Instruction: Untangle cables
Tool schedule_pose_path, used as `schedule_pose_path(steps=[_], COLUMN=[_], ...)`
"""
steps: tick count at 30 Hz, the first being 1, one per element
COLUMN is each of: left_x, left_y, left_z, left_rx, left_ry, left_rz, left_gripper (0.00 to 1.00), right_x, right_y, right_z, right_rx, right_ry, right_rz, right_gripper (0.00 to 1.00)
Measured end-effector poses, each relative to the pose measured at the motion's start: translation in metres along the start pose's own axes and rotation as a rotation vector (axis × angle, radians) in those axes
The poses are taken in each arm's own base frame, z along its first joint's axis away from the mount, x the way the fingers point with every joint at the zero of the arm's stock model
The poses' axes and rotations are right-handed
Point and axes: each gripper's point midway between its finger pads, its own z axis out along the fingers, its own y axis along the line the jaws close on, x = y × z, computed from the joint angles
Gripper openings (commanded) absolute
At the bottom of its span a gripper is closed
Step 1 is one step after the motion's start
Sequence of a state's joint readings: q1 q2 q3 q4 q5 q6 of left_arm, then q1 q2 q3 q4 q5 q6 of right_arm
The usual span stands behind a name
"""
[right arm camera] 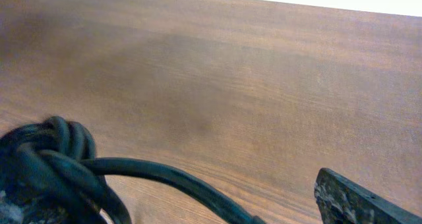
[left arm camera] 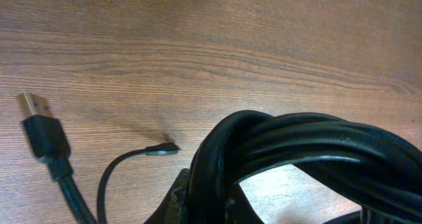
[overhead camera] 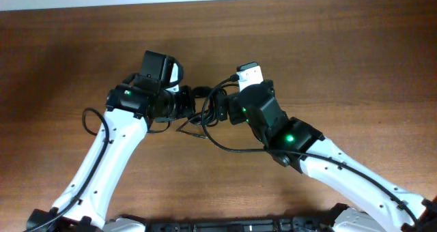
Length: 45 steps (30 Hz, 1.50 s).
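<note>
Brown wooden table (overhead camera: 341,54), pale strip along its far edge. Knotted cables (overhead camera: 199,114) hang above mid-table, stretched left to right between the left gripper (overhead camera: 186,104), whose jaws I cannot make out, and the right gripper (overhead camera: 217,110), whose jaws seem spread.

You're looking at a brown wooden table (left arm camera: 198,39) with fine visible grain and a smooth, low-sheen finish. The thin black cables (left arm camera: 297,141) look rubbery, smooth and faintly glossy. Near left, the black USB plug (left arm camera: 43,128) has a shiny bare-metal tip in matt plastic. The right wrist's black finger pad (right arm camera: 359,199) looks rough and scuffed.
</note>
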<state>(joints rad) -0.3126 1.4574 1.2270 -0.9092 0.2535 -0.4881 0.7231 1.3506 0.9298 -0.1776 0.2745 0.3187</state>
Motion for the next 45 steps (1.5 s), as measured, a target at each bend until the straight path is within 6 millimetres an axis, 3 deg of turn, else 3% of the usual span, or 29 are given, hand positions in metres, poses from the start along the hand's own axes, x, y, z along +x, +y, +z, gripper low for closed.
schedule_pose_path(steps=[2, 4, 8, 10, 14, 19, 22, 23, 24, 32, 38, 41, 43, 45], left_x=[0.003, 0.009, 0.009, -0.002, -0.005, -0.014, -0.026, -0.038, -0.041, -0.025, -0.014, -0.019, -0.022, -0.02], left_y=[-0.005, -0.021, -0.048, -0.063, -0.067, -0.075, -0.074, -0.062, -0.058, -0.042, -0.016, -0.008, -0.002, -0.003], left_z=[0.003, 0.004, 0.003, -0.001, -0.004, -0.008, -0.01, -0.013, -0.014, -0.011, -0.004, -0.003, -0.002, -0.002], left_rx=[0.019, 0.081, 0.196, 0.278, 0.314, 0.358, 0.37, 0.358, 0.358, 0.312, 0.175, 0.127, 0.101, 0.096], left_ry=[0.016, 0.037, 0.026, -0.02, -0.024, -0.052, -0.083, -0.103, -0.1, -0.017, 0.017, -0.012, -0.027, -0.023], left_rz=[0.058, 0.147, 0.232, 0.269, 0.27, 0.219, 0.152, 0.058, 0.013, -0.096, -0.257, -0.304, -0.389, -0.422], left_gripper=[0.0, 0.0, 0.0, 0.0, 0.0, 0.0, 0.0, 0.0, 0.0, 0.0, 0.0, 0.0, 0.0, 0.0], right_x=[0.02, 0.049, 0.06, 0.059, 0.058, 0.046, 0.081, 0.099, 0.103, 0.106, 0.105, 0.102, 0.09, 0.08], right_y=[-0.026, -0.074, -0.122, -0.14, -0.129, -0.091, -0.104, -0.112, -0.116, -0.135, -0.128, -0.105, -0.066, -0.035], right_z=[0.011, 0.019, 0.013, 0.011, 0.015, 0.021, 0.013, 0.008, 0.006, 0.001, 0.006, 0.012, 0.017, 0.02], right_rx=[0.067, 0.137, 0.183, 0.221, 0.138, -0.077, 0.05, 0.125, 0.159, 0.299, 0.282, 0.144, -0.066, -0.166], right_ry=[0.096, 0.253, 0.328, 0.326, 0.331, 0.313, 0.439, 0.506, 0.52, 0.51, 0.495, 0.508, 0.504, 0.47], right_rz=[0.012, 0.095, 0.215, 0.249, 0.295, 0.332, 0.327, 0.302, 0.287, 0.296, 0.383, 0.448, 0.476, 0.44], right_gripper=[0.99, 0.99, 0.99, 0.99, 0.99, 0.99, 0.99, 0.99, 0.99, 0.99, 0.99, 0.99, 0.99, 0.99])
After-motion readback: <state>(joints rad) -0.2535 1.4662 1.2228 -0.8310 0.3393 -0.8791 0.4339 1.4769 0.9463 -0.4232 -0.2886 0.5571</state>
